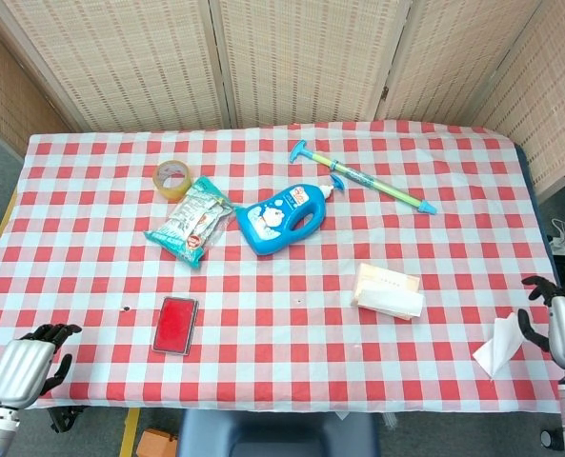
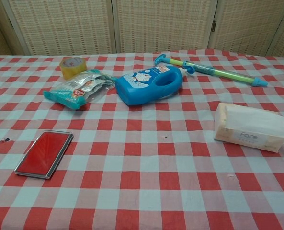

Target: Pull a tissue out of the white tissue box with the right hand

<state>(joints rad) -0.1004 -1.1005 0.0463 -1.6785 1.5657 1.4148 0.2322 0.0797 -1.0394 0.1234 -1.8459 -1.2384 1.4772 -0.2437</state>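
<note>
The white tissue box [image 1: 389, 290] lies on the checked cloth right of centre; in the chest view the tissue box [image 2: 252, 127] shows a fresh sheet draped over its top. A pulled-out tissue [image 1: 497, 346] lies on the cloth near the table's right front corner, clear of the box. Its upper corner reaches the fingers of my right hand [image 1: 560, 327], which is open and has let go of it at the table's right edge. Off the front left corner my left hand [image 1: 23, 367] rests and holds nothing. Neither hand shows in the chest view.
A blue detergent bottle [image 1: 282, 218], a green and blue pump toy [image 1: 363, 179], a snack packet [image 1: 190, 222] and a tape roll [image 1: 172, 178] lie further back. A red flat case [image 1: 175, 325] sits front left. Wicker screens stand behind the table.
</note>
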